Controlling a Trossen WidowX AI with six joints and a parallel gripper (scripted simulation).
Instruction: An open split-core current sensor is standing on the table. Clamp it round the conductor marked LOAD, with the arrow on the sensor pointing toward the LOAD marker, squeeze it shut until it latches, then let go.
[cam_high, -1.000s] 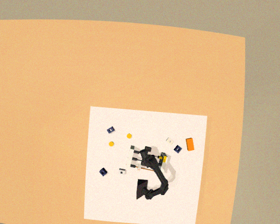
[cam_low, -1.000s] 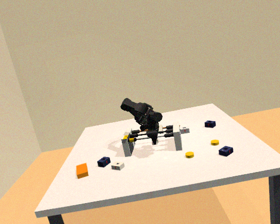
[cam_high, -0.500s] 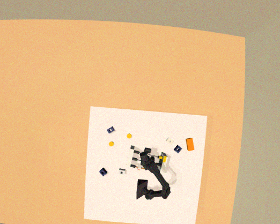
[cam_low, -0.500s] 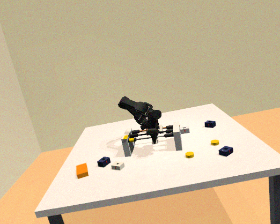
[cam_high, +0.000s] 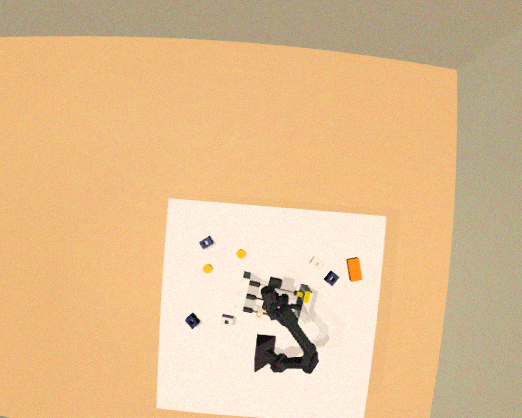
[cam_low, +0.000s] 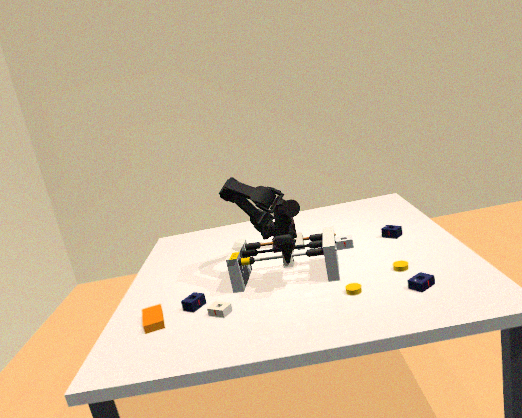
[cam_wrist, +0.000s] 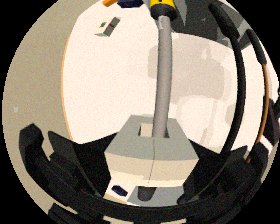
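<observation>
The pale grey split-core sensor (cam_wrist: 140, 146) sits round a grey conductor (cam_wrist: 164, 66) in the wrist view, its two halves meeting at a thin seam. The conductor runs up to a yellow end collar (cam_low: 245, 260) at the rack's post. My gripper (cam_wrist: 151, 136) (cam_low: 287, 254) (cam_high: 274, 294) is shut on the sensor, with dark fingers on both its sides, over the front conductor of the rack (cam_low: 236, 274). In the top and exterior views the arm hides the sensor. I cannot make out the arrow on the sensor.
The rack holds three parallel conductors between two grey posts (cam_low: 330, 257). Around it lie an orange block (cam_low: 153, 318) (cam_high: 354, 269), dark blue blocks (cam_low: 193, 301) (cam_low: 421, 281) (cam_low: 391, 231), white blocks (cam_low: 219, 309) (cam_low: 344, 243) and yellow discs (cam_low: 353, 288) (cam_low: 400, 265).
</observation>
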